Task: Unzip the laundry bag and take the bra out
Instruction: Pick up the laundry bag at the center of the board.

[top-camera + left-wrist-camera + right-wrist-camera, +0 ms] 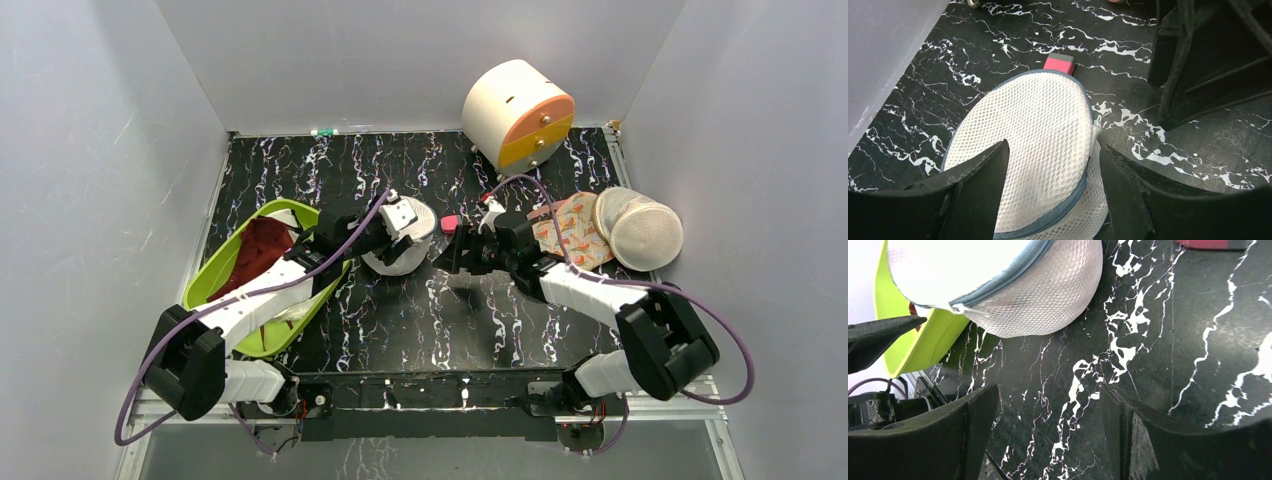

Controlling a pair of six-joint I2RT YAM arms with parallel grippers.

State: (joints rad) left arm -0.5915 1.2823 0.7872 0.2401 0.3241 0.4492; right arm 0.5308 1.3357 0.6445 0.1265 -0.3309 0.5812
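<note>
The laundry bag [1033, 130] lies at the middle of the surface [400, 320] in the top view, just right of the green tub [215, 265]. Its grey-blue zip [998, 282] looks shut along every stretch that shows, so I judge the task barely begun. The zip is not yet opened and nothing is out.

The bra is not visible through the mesh. A small pink-red item [1059, 63] lies just beyond the bag, and I cannot tell what it is.

The left gripper [1053, 150] has its jaws parted on either side of the bag, but I cannot tell whether they pinch it. The right gripper [1050, 395] hangs over bare surface beside the bag, jaws apart and empty. Finding the zip pull comes next.
</note>
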